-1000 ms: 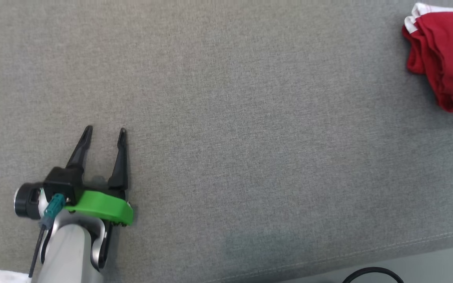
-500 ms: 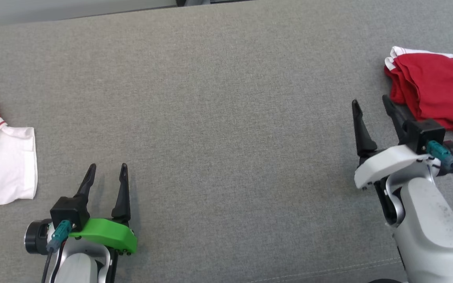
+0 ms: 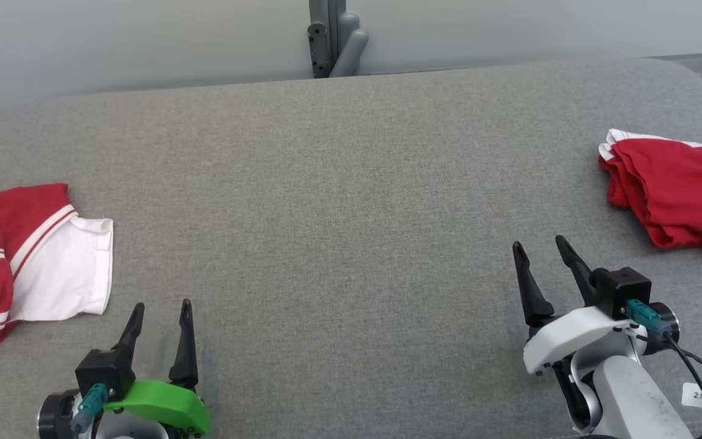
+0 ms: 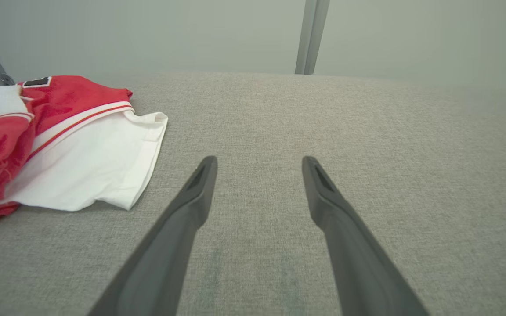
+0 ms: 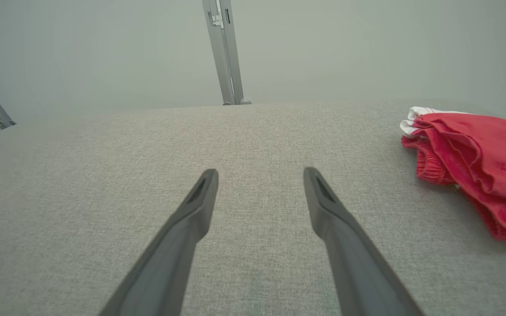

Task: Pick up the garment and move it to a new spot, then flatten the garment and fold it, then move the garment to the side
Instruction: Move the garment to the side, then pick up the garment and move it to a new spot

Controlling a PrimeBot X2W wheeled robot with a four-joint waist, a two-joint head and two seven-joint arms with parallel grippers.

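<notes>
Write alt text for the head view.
Two open, empty claws, the left claw and the right claw, reach over a grey fabric surface. A red and white garment lies at the far left, a bunched red garment at the far right.

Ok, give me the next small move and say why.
Probably swing the left gripper left toward the white hem of the red-and-white garment. Both it and the right gripper stand open and empty over the grey surface, and that rumpled garment lies close to the left one. The red garment at right already looks folded.
</notes>
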